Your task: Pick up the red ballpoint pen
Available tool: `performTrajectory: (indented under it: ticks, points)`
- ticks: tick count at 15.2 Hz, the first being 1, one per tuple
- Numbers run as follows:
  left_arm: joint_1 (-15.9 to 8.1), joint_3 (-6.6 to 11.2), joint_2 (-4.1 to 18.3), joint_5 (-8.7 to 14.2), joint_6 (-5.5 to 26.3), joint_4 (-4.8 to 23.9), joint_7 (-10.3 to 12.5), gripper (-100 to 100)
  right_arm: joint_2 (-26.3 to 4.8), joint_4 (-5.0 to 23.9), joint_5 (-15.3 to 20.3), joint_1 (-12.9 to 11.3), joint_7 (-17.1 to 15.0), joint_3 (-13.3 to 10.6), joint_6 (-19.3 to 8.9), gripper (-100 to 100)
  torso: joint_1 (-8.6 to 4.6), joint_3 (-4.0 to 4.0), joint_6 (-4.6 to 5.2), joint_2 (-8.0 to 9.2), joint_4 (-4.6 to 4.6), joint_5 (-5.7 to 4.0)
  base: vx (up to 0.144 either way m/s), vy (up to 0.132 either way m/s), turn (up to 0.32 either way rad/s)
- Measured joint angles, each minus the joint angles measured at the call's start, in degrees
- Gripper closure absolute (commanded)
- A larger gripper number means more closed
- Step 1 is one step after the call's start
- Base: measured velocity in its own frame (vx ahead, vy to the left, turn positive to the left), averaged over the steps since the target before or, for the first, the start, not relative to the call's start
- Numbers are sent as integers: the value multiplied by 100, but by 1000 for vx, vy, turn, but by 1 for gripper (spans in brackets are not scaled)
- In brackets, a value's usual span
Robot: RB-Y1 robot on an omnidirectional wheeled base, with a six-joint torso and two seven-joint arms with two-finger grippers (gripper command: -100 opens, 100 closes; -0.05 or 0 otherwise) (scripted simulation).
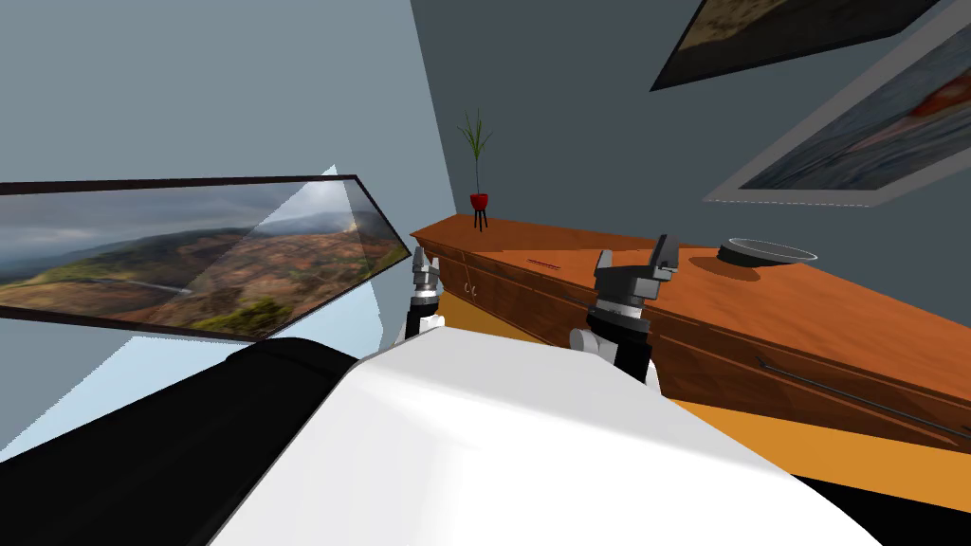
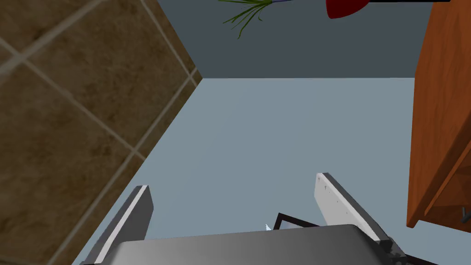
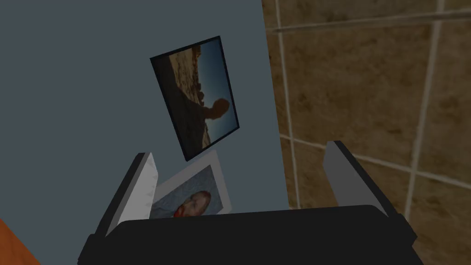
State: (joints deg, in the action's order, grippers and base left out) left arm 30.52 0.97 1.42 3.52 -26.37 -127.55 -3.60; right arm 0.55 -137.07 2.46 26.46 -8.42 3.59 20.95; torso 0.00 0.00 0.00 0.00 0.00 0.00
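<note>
Nearest of all are the robot's two arms, raised before a long orange-brown wooden sideboard (image 1: 834,303). The left pincer (image 1: 423,263) hangs by the front edge at the sideboard's far end, its two thin grey blades spread wide with nothing between them. The right pincer (image 1: 633,258) is equally open and empty, poised a little above the polished surface.

On that surface, between the two pincers and slightly beyond them, lies a thin dark-red pen (image 1: 542,263). It is no more than a faint sliver from the head camera, so taking it for the pen is a judgement. Its long axis seems to run roughly along the sideboard's length, flat on the wood.

Farther along sits a shallow dark bowl with a grey rim (image 1: 766,252), well apart from the pen. At the far corner stands a spindly green plant in a small red pot (image 1: 479,194).

The right pincer looks the nearer of the two, though only slightly. The coming move probably asks it to swing towards the left arm's side and tip downward, blades set across the pen's length.
</note>
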Motion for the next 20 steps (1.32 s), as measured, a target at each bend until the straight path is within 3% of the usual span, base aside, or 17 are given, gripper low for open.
performTrajectory:
  ticks: [7, 20]
  points:
    - [0, 0, 0, 0, 0, 0, 0, 0, -772, 253, 97, 18, 52, 40, 128, -100, 8, -4, 0, -6, -2, 2, 14, 21, 21]
    - [0, 0, 0, 0, 0, 0, 0, 0, -2352, 993, 366, 46, 188, 166, 487, -100, 10, -5, 0, -9, -2, 2, 20, 29, 27]
